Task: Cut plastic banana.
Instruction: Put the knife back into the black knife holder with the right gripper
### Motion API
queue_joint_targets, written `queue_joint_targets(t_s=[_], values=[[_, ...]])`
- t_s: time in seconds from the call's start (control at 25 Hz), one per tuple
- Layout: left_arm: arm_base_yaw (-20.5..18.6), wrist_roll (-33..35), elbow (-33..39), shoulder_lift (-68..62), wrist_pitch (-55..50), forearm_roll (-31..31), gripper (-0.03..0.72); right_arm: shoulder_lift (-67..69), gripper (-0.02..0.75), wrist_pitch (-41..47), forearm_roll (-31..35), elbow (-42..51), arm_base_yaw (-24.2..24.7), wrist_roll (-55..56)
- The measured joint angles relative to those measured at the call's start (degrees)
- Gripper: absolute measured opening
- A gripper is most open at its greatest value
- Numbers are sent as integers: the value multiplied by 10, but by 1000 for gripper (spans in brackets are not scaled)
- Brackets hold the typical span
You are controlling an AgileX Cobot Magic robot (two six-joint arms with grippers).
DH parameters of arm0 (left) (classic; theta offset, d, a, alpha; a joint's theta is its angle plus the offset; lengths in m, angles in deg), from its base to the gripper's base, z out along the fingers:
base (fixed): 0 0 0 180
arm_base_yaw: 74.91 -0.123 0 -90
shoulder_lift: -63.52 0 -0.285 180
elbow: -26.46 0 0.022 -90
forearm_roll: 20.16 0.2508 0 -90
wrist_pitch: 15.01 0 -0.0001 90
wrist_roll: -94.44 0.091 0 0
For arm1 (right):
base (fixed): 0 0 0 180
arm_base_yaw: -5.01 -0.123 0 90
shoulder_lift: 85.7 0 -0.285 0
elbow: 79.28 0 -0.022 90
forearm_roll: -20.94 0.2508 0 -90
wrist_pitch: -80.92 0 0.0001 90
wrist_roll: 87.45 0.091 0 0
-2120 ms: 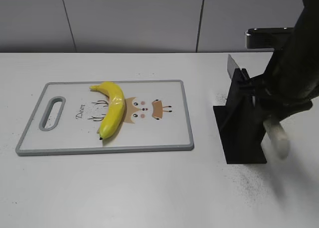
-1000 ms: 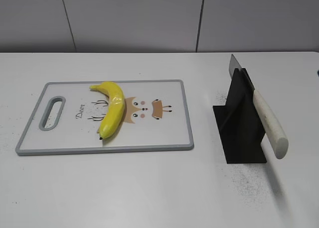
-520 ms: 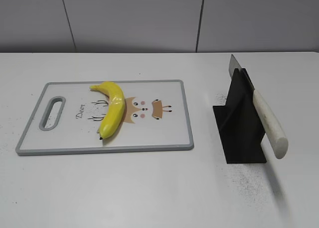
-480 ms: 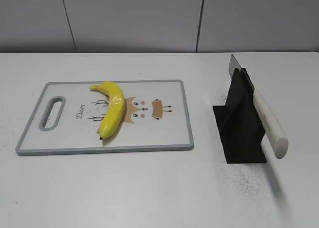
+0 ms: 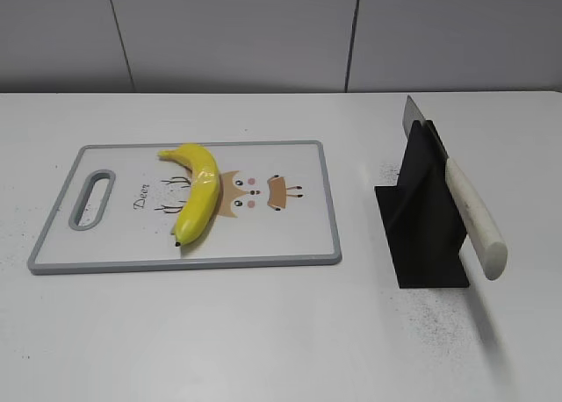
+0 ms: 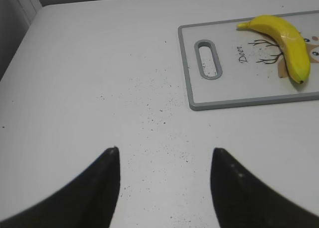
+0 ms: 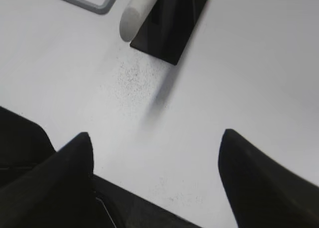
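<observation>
The yellow plastic banana (image 5: 197, 194) lies whole on the white, grey-rimmed cutting board (image 5: 299, 244), left of its middle; it also shows in the left wrist view (image 6: 286, 41). A white-handled knife (image 5: 470, 211) rests in a black stand (image 5: 421, 218) to the right; its handle end shows in the right wrist view (image 7: 138, 11). My left gripper (image 6: 164, 153) is open and empty over bare table, left of the board. My right gripper (image 7: 157, 136) is open and empty near the table's front edge, well back from the stand. Neither arm shows in the exterior view.
The white table (image 5: 263, 332) carries dark specks near the stand and left of the board. The board's handle slot (image 6: 207, 58) faces the left gripper. A grey wall runs behind the table. The table's front edge (image 7: 149, 203) lies under the right gripper.
The right arm, at the knife stand a moment ago, has pulled out of the exterior view. The knife stays in the stand. Banana and board have not moved.
</observation>
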Motion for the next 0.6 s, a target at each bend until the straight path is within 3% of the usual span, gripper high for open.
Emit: queue_joint_targets(t_s=[0.6], values=[[0,0,0,0,0,0,515,-166,589,-3,0,0,4,0]])
